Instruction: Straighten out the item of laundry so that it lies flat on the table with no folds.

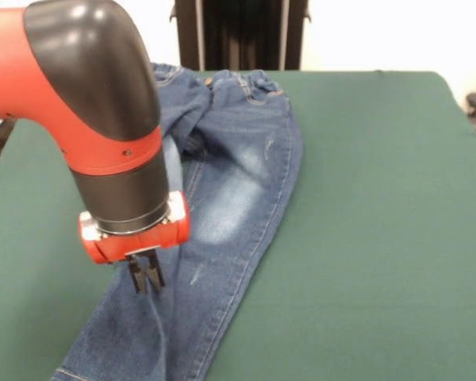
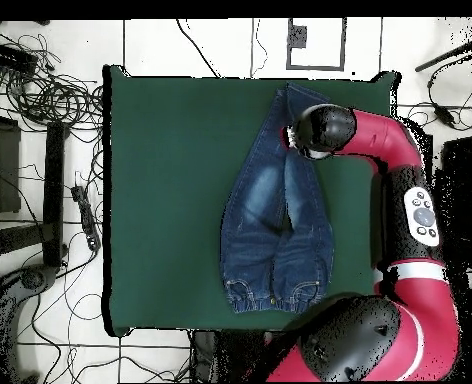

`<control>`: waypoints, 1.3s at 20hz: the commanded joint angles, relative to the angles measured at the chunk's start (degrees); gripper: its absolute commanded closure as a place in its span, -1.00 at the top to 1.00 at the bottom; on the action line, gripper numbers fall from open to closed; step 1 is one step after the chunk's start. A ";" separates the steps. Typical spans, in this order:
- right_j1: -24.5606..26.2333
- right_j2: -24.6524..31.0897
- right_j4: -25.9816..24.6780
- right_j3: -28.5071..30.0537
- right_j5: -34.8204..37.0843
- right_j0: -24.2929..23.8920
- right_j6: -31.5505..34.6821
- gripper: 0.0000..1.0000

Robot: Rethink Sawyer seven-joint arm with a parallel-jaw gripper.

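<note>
We see the jeans [image 1: 222,198] lying on the green bench [image 1: 365,198], legs close together and one partly over the other. The fingers [image 1: 146,275] hang near the leg end, at about seven o'clock, pressed nearly together, maybe pinching the cloth to pull it straight.

White tiled floor [image 2: 180,45], tangled black cables [image 2: 40,95] alongside.

One pair of small blue denim jeans [image 1: 222,198] [image 2: 275,210], one dark green felt-topped table [image 1: 365,238] [image 2: 170,180], one red-and-black robot arm [image 1: 87,103] [image 2: 400,170].
</note>
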 commanded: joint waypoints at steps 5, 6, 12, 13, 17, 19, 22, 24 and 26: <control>0.90 5.66 0.58 -0.70 5.38 -2.87 -18.97 -1.00; 1.06 5.84 0.46 -0.72 5.25 -3.05 -19.26 -1.00; 1.61 6.74 0.21 -1.53 5.74 -3.52 -20.44 -1.00; 1.69 6.81 0.21 -1.80 6.01 -3.54 -20.58 -1.00; 1.31 6.82 0.14 -1.08 5.65 -3.69 -20.61 -1.00; 1.24 6.86 0.00 -1.14 5.76 -3.70 -20.98 -1.00; 0.91 6.64 -0.31 -1.09 6.19 -3.55 -21.48 -1.00; 0.77 6.56 -0.46 -1.30 6.62 -3.54 -22.05 -1.00; 0.45 6.49 -0.56 -0.77 6.44 -3.83 -22.54 -1.00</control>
